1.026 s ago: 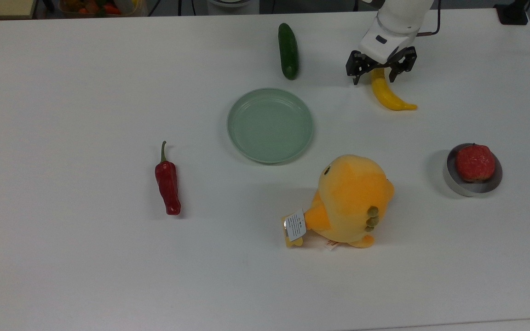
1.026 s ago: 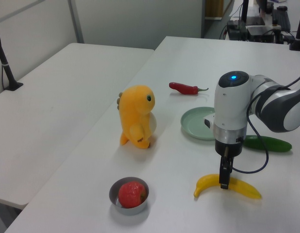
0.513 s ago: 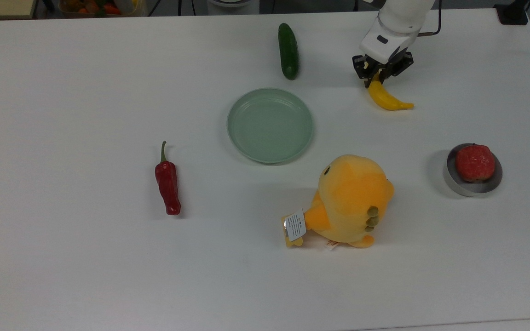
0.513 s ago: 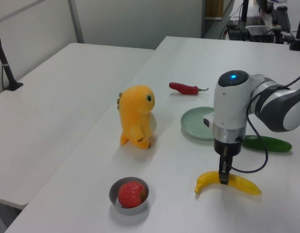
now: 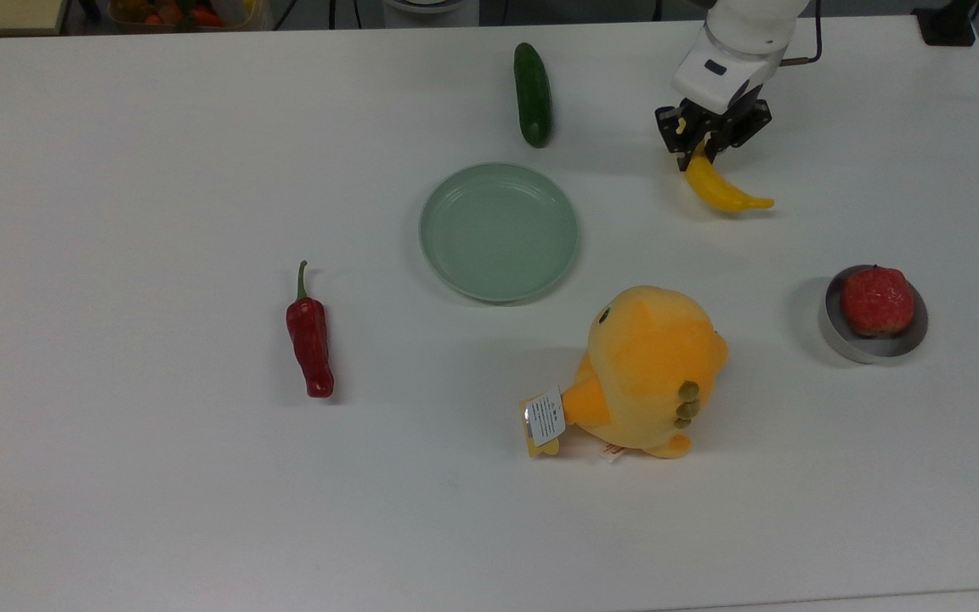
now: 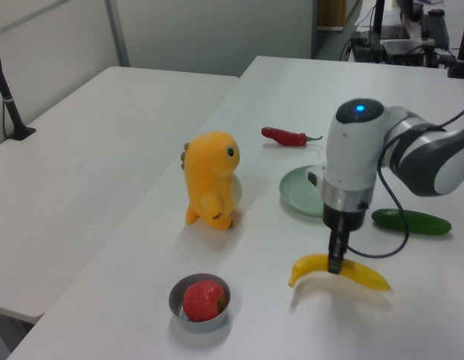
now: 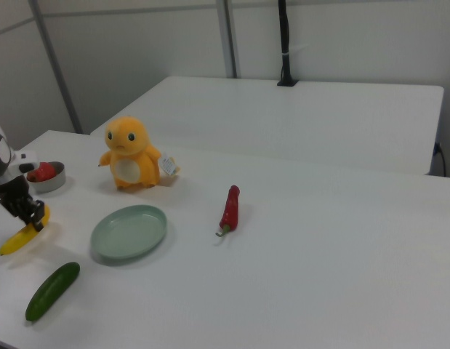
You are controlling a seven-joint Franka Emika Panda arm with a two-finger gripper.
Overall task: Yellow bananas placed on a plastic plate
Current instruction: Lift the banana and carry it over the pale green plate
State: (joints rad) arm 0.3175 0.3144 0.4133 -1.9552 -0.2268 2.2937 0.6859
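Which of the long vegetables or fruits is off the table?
The yellow banana, clamped in the jaws of the gripper, casting a shadow below; the cucumber and red chilli lie flat.

A wide white rectangular table carries all items. A round pale mint-green plastic plate lies just above the centre of the top view. A dark green cucumber lies near the upper edge, above the plate. A glossy red chili pepper lies left of centre. A yellow-orange plush dinosaur stands lower right of the plate. A small grey metal dish sits at the right, holding a red fruit.
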